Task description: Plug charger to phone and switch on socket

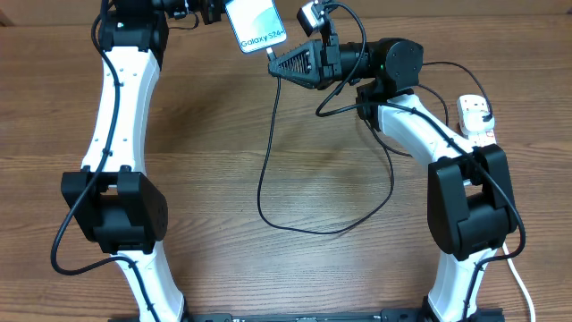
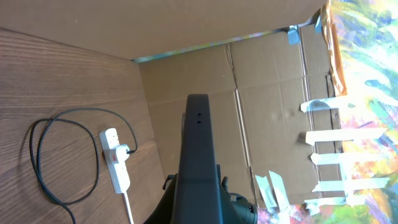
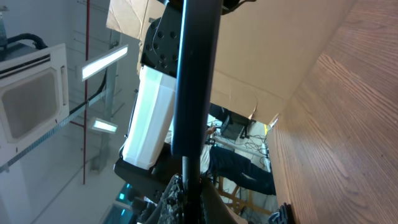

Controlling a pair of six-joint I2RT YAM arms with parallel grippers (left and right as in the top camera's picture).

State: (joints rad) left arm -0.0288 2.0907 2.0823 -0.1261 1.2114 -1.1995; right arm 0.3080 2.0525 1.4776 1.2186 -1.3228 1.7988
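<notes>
The phone [image 1: 255, 25] hangs above the table's far edge with its pale lit screen facing up, and my left gripper [image 1: 214, 11] is shut on its far end. From the left wrist its dark edge [image 2: 198, 143] rises between the jaws. My right gripper [image 1: 277, 61] is shut on the charger's small connector [image 3: 188, 180], which sits right at the phone's lower edge [image 3: 196, 74]. The thin black charger cable [image 1: 268, 179] loops over the table to the white socket [image 1: 474, 116] at the right edge, also in the left wrist view as a white socket [image 2: 116, 158].
A cardboard wall [image 2: 261, 81] with strips of tape stands behind the table. My right arm's base [image 1: 469, 206] stands at the front edge, and the socket's white cord [image 1: 518, 277] runs toward the front edge.
</notes>
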